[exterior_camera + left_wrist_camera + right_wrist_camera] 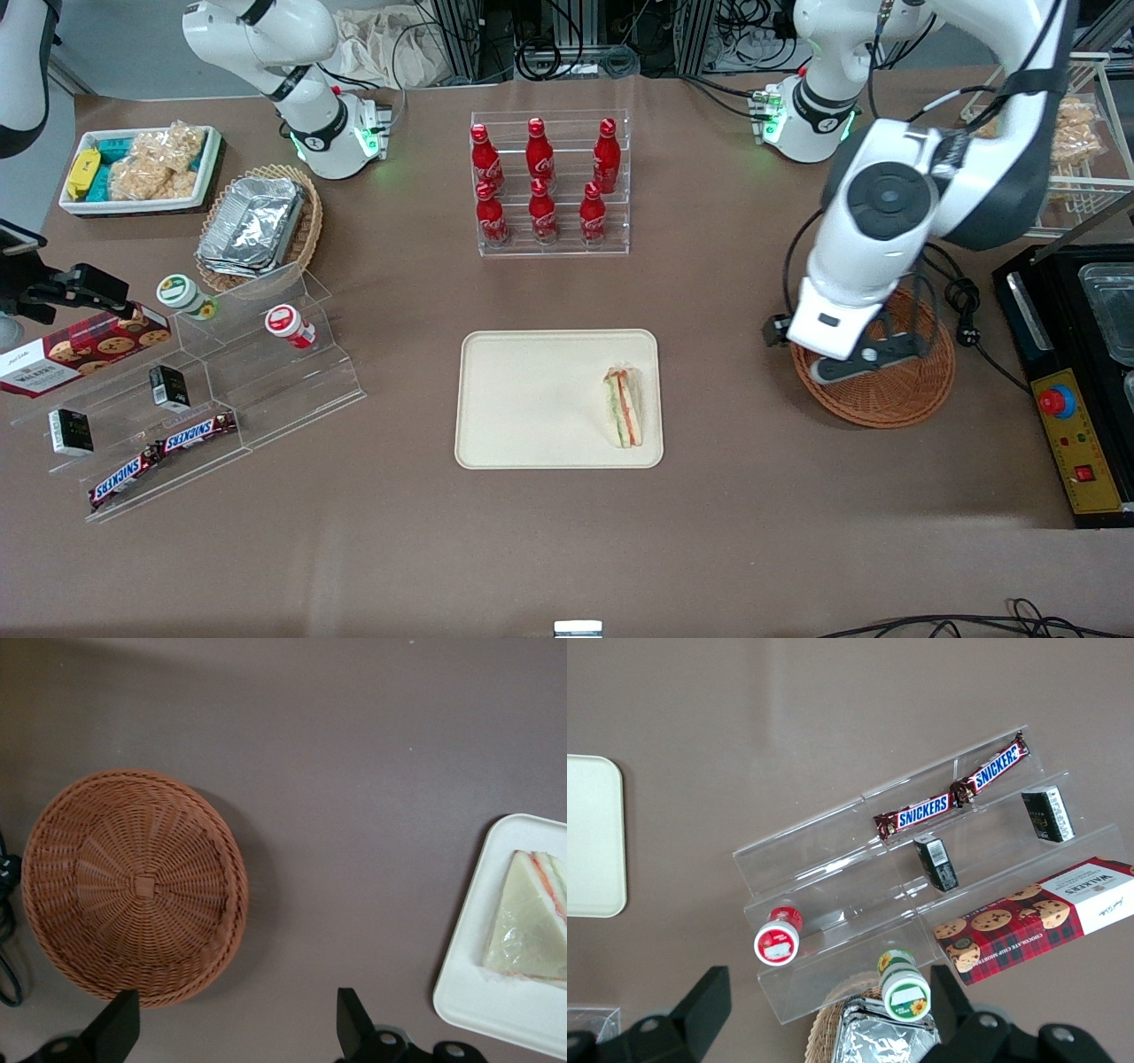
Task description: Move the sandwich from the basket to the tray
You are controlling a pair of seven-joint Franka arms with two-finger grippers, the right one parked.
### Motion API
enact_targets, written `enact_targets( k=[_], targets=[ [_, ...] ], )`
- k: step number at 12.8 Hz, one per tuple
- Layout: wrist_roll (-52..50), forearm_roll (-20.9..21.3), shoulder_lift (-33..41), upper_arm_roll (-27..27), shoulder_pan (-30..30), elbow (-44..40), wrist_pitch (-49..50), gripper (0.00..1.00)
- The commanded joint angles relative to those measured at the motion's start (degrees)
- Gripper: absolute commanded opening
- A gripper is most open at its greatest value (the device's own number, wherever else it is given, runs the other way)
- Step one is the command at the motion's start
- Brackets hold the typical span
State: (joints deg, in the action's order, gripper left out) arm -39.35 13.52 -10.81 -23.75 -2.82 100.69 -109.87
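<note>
The sandwich, a clear-wrapped wedge with green and orange layers, lies on the cream tray by the rim nearest the working arm. The wrist view shows the same sandwich on a corner of the tray. The round reddish-brown wicker basket stands empty beside the tray, toward the working arm's end. My gripper hovers over the basket's tray-side edge. In the wrist view the gripper is open, its fingers wide apart over bare table just off the basket, holding nothing.
A clear rack of red cola bottles stands farther from the front camera than the tray. A black appliance with a red button and cables sit beside the basket. An acrylic shelf with Snickers bars lies toward the parked arm's end.
</note>
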Motion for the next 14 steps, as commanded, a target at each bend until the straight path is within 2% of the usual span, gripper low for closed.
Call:
enact_targets(
  k=[1,3,5,6,8,10,12,14],
  targets=[
    [2.96,-3.31,4.04,-0.33,-1.57,1.09,-0.17,1.00],
    [3.57,-3.50,5.27,-0.24,-1.83,0.91,0.36,1.00],
    [7.50,-4.81,5.89,3.77,-1.40,0.65,0.10,1.00],
    [11.44,-6.21,5.89,7.11,1.04,0.21,-0.08,1.00],
    [20.49,-8.93,6.41,18.69,8.06,0.12,-0.08,1.00],
    [27.97,-10.44,7.29,26.27,11.86,-1.10,0.62,1.00],
    [33.17,-10.61,6.86,27.71,11.44,-5.21,4.02,1.00],
    [33.90,-12.89,1.43,27.80,11.43,-15.82,13.67,1.00]
  ],
)
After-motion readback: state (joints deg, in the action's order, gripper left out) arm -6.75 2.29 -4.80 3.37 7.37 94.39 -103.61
